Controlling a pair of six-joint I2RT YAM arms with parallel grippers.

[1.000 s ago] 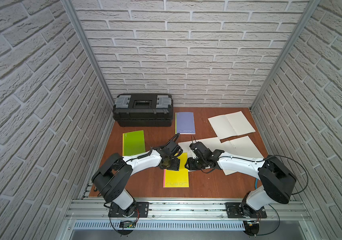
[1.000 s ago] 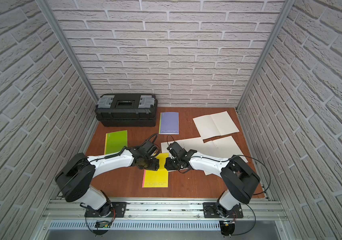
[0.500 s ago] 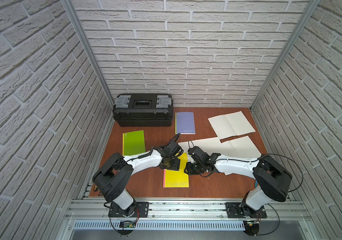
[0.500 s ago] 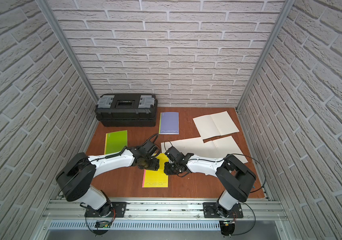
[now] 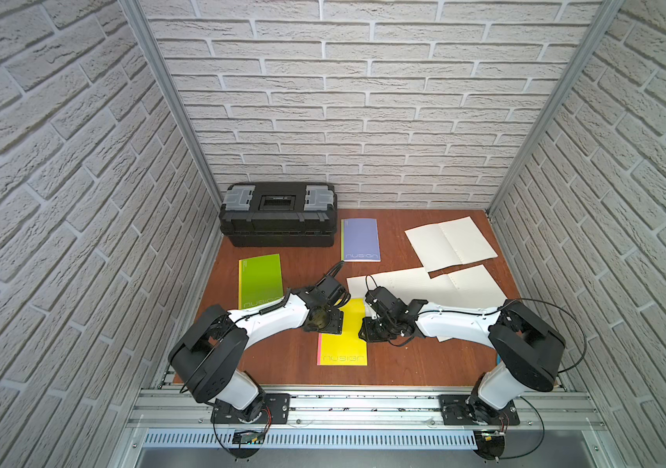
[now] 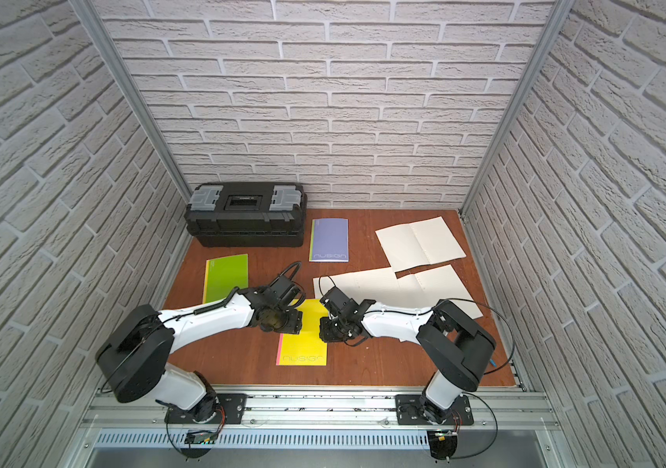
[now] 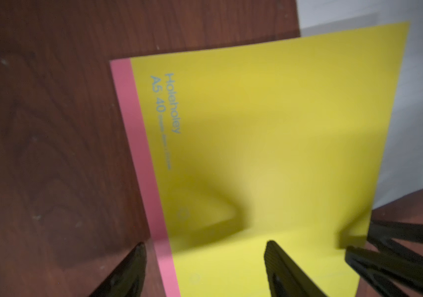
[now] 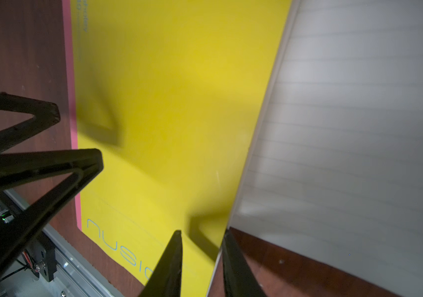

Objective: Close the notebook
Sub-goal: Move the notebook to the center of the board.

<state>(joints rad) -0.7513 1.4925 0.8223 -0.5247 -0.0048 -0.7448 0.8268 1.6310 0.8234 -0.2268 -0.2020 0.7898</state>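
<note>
A yellow notebook [image 5: 343,342] [image 6: 303,346] with a pink spine strip lies cover-up at the table's front middle. My left gripper [image 5: 329,324] [image 7: 205,244] is open and low over its spine side, one finger over the table and one over the yellow cover [image 7: 269,128]. My right gripper [image 5: 368,332] [image 8: 202,232] sits at the opposite free edge, which looks slightly raised. Its jaws stand narrowly apart astride that edge, one finger above the cover [image 8: 166,102] and one outside it. A slim gap shows beside the edge. The left fingers [image 8: 89,159] show in the right wrist view.
Three open white notebooks [image 5: 451,243] [image 5: 465,283] lie at the right; the leftmost one reaches the yellow one's far corner, under my right arm. A green notebook [image 5: 260,279], a purple notebook [image 5: 359,239] and a black toolbox [image 5: 278,214] are behind. The metal rail [image 5: 343,401] borders the front.
My right gripper has come down a little at the yellow notebook's free edge, and its jaws have narrowed. The left gripper has hardly moved.
</note>
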